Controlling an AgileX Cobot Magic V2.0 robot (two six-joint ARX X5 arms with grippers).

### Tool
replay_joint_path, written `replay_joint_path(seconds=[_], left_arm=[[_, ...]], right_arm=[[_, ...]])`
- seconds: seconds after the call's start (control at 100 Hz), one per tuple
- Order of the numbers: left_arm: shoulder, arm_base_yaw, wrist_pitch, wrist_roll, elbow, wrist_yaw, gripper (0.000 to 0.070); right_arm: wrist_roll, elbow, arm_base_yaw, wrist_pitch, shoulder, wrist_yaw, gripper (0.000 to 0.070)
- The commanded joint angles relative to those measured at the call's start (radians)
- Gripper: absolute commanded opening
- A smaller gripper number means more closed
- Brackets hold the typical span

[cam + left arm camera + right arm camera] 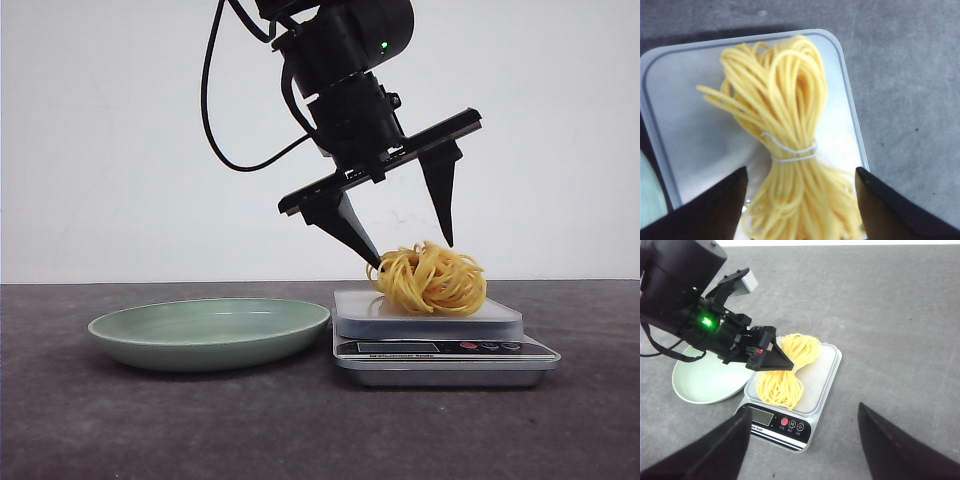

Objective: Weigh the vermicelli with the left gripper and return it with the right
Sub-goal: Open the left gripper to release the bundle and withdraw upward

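Note:
The vermicelli (432, 278), a yellow nest tied with a thin white band, lies on the platform of a silver kitchen scale (440, 350). My left gripper (413, 255) hangs open and tilted over it, fingers straddling the nest; one tip is at the nest's left edge, the other just above its top. In the left wrist view the strands (785, 115) lie free between the two spread fingers of the left gripper (801, 170). My right gripper (804, 407) is open and empty, high above the scale (780, 425), looking down on the vermicelli (787, 371) and the left arm (705, 325).
A pale green plate (210, 330) stands empty on the dark grey table just left of the scale; it also shows as the plate (705, 382) partly under the left arm. A white wall closes the back.

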Motion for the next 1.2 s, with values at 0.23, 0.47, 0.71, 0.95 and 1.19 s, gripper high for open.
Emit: replay_joint_path(seconds=[0.23,0.47,0.71,0.95,1.19], left_arm=[[0.011,0.014,-0.189,0.162,0.217,-0.101,0.0429],[-0.095,0.020,-0.375,0.337,0.476,-0.315,0.0427],[-0.330,0.019,-0.461,0.429,0.615,-0.431,0.0358],[-0.639,0.019,-0.523,0.451,0.615,-0.488,0.0348],[-0.877,0.019,-0.747,0.431,0.615,-0.570,0.0348]], right_arm=[[-0.011,0.018,0.002,0.001,0.003,-0.002,0.0419],[-0.016,0.018,0.002,0.001,0.003,-0.002,0.0419],[-0.028,0.018,0.002,0.001,0.003,-0.002,0.0419],[-0.042,0.018,0.002,-0.023,0.003,-0.003,0.0419],[-0.049,0.018,0.002,-0.029,0.003,-0.002,0.0419]])
